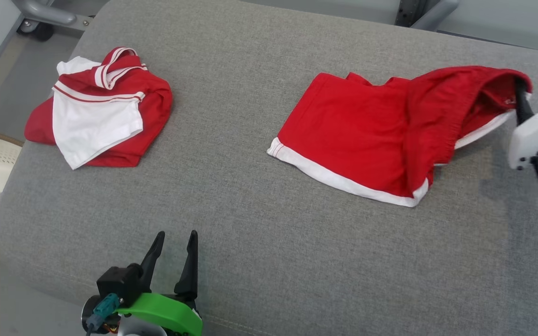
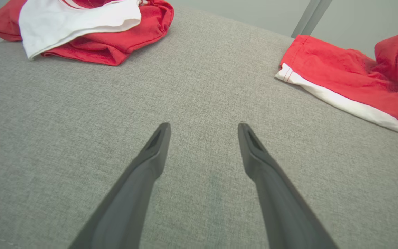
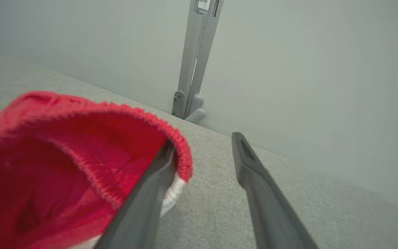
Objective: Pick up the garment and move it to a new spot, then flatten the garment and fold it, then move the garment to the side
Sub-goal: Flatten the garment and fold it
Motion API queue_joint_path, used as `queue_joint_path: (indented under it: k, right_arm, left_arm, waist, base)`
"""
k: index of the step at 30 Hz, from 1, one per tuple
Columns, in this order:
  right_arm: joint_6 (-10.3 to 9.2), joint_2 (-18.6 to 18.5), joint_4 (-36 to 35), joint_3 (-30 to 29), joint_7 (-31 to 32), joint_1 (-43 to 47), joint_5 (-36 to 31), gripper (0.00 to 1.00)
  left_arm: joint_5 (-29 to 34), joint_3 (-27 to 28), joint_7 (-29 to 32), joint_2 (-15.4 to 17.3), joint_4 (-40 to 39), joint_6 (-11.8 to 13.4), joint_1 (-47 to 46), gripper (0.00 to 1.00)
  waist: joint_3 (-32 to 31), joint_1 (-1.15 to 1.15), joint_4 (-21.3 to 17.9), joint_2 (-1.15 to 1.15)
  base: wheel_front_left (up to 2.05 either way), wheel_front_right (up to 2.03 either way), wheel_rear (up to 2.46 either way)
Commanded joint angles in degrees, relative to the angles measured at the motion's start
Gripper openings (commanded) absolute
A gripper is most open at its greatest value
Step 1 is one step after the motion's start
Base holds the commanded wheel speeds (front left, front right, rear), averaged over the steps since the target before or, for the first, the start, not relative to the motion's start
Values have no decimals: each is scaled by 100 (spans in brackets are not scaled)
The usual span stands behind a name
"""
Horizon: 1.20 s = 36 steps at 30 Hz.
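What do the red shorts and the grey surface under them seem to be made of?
Red shorts: probably a thin, matte knit fabric; it creases softly, and the waistband looks gathered, likely elastic. Grey surface: seemingly a padded cushion in woven upholstery cloth, matte; a visible weave and rounded edges show.

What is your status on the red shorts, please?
Left gripper open, over cushion. Right gripper open, one finger touching red shorts at raised waistband, nothing clamped. Shorts part spread, rumpled. Second garment crumpled far left, apart.
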Motion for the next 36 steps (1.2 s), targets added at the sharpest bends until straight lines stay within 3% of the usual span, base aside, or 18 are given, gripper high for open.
queue_joint_path:
  k: [1, 5, 15, 20, 26, 36]
  right_arm:
    - [-10, -204, 121, -410, -16, 77, -189, 100]
    - [-9, -276, 46, -1427, -16, 369, -617, 100]
    - [-9, 589, -840, -1998, -17, 1199, -896, 100]
    - [-9, 959, -1107, -1833, -17, 1755, -740, 100]
    - [-10, 1260, -1276, -1057, -17, 2326, -203, 100]
    - [-9, 1162, -1339, -288, -17, 2076, 565, 100]
  left_arm:
    - [58, -22, -3, 11, 20, -15, 29, 100]
    - [101, -5, -3, 11, 6, -24, 72, 100]
    - [208, 147, -2, 12, 13, -40, 87, 100]
    - [261, 216, -2, 12, 66, -44, 180, 100]
    - [292, 300, -2, 12, 71, -41, 293, 100]
    - [299, 178, -2, 12, 53, -44, 112, 100]
  waist:
    - [-34, 0, 13, 7]
    - [-110, 0, -91, 7]
    - [-345, 0, -679, 7]
    - [-561, 0, -965, 7]
    - [-739, 0, -1146, 7]
    - [-308, 0, -899, 7]
  base:
    - [0, 0, 0]
    - [0, 0, 0]
    - [0, 0, 0]
    - [0, 0, 0]
    - [0, 0, 0]
    - [0, 0, 0]
